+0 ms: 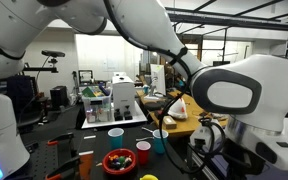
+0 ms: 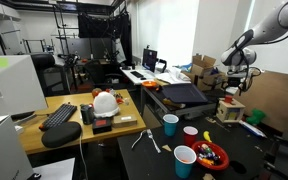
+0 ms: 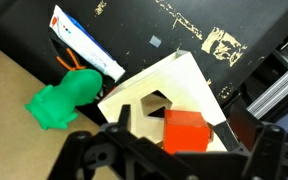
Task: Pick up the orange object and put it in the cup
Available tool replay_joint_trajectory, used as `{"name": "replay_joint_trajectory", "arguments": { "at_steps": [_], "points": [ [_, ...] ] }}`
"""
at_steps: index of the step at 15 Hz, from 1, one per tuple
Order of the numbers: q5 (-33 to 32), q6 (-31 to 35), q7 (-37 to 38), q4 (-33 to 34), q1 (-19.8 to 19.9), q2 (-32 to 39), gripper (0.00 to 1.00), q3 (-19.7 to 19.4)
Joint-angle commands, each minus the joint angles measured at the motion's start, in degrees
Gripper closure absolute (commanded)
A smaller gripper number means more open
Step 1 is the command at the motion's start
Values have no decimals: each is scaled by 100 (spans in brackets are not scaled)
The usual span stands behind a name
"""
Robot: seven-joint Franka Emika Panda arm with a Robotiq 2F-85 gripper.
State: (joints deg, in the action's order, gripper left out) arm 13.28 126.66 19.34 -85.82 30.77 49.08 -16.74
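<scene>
While the end effector [image 3: 187, 140] hangs with jaws spread wide and empty, the orange block [image 3: 187, 128] sits directly beneath, between them, atop a pale wooden box [image 3: 179, 75]; a green toy [image 3: 62, 100] lies beside the box, the blue cup [image 2: 170, 123] well apart from it.

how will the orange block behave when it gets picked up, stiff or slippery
The orange block looks solid with flat faces, so probably rigid and unlikely to roll. Its matte surface suggests little slipping. It sits close against the pale wooden piece, which may shift if nudged.
</scene>
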Motion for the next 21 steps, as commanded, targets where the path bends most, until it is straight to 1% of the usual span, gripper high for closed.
{"name": "replay_joint_trajectory", "arguments": {
  "at_steps": [1, 7, 12, 16, 21],
  "points": [
    [96, 14, -156, 92, 25, 89, 0, 23],
    [75, 263, -36, 165, -68, 375, 0, 15],
    [26, 427, -8, 404, -177, 758, 0, 35],
    [-16, 401, -67, 726, -141, 895, 0, -4],
    [-125, 321, -36, 1076, -30, 842, 0, -180]
  ]
}}
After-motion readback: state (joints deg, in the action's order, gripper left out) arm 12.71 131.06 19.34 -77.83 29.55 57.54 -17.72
